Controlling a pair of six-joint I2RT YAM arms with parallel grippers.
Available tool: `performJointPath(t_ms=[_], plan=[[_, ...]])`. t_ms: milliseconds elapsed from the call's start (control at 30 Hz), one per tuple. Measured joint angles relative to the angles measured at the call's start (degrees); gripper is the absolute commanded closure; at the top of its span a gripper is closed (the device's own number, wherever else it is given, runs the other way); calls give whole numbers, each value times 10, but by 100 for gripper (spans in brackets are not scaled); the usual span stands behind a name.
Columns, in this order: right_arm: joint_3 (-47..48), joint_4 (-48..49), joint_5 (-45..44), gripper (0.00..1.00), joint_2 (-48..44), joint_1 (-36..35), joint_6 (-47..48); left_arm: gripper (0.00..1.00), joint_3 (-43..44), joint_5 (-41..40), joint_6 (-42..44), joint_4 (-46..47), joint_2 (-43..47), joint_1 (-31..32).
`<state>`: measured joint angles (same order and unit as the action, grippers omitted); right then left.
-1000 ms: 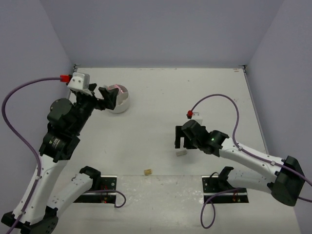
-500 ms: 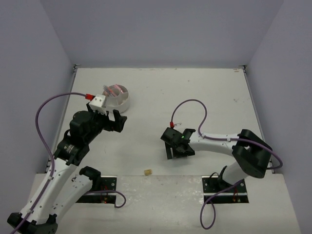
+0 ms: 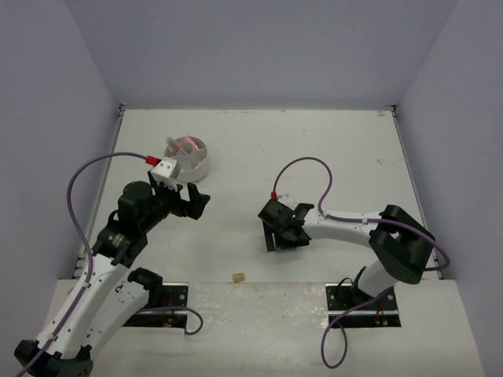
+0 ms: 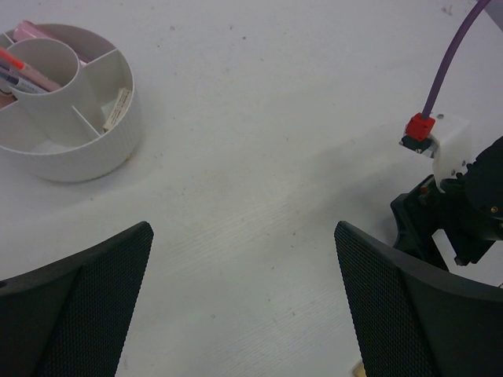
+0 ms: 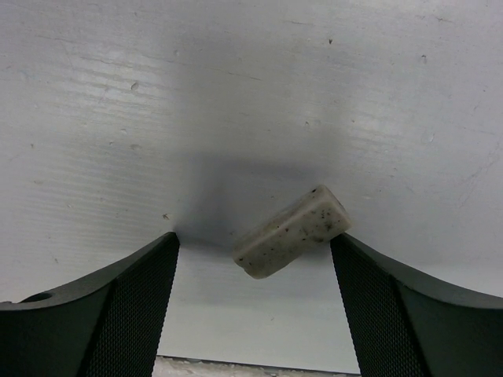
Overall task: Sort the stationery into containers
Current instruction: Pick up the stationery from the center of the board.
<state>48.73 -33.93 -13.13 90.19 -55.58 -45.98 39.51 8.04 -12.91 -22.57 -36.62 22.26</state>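
A speckled beige eraser (image 5: 292, 231) lies on the table between the fingers of my right gripper (image 5: 253, 243). The gripper is open and low over the table. The eraser's far end touches the right finger (image 5: 393, 298), while the left finger (image 5: 126, 298) stands apart from it. In the top view this gripper (image 3: 277, 238) hides the eraser. My left gripper (image 4: 244, 236) is wide open with nothing in it and hangs above the table, just near and right of the round white tub (image 3: 198, 166). The tub (image 4: 86, 161) holds pens (image 4: 31, 75) in its middle cup and an eraser (image 4: 118, 107) in a side compartment.
A small tan eraser (image 3: 236, 276) lies near the table's front edge, between the two arms. Walls close in the table at the left, right and back. The right arm's purple cable (image 3: 310, 169) loops above the table's middle.
My left gripper has pulled back from over the tub toward the table's middle. My right gripper has swung left and come down round the beige eraser, its jaws narrowing.
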Motion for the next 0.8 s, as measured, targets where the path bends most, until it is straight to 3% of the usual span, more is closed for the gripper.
performJointPath(t_ms=[267,467,800], plan=[[-1,5,-7,60,0,11,-14,0,0,19,0,2,-2,0],[-1,12,-9,97,1,12,-12,0,0,23,-4,2,-2,0],[-14,31,-24,100,-18,-21,25,0,-1,21,-121,19,-54,0]])
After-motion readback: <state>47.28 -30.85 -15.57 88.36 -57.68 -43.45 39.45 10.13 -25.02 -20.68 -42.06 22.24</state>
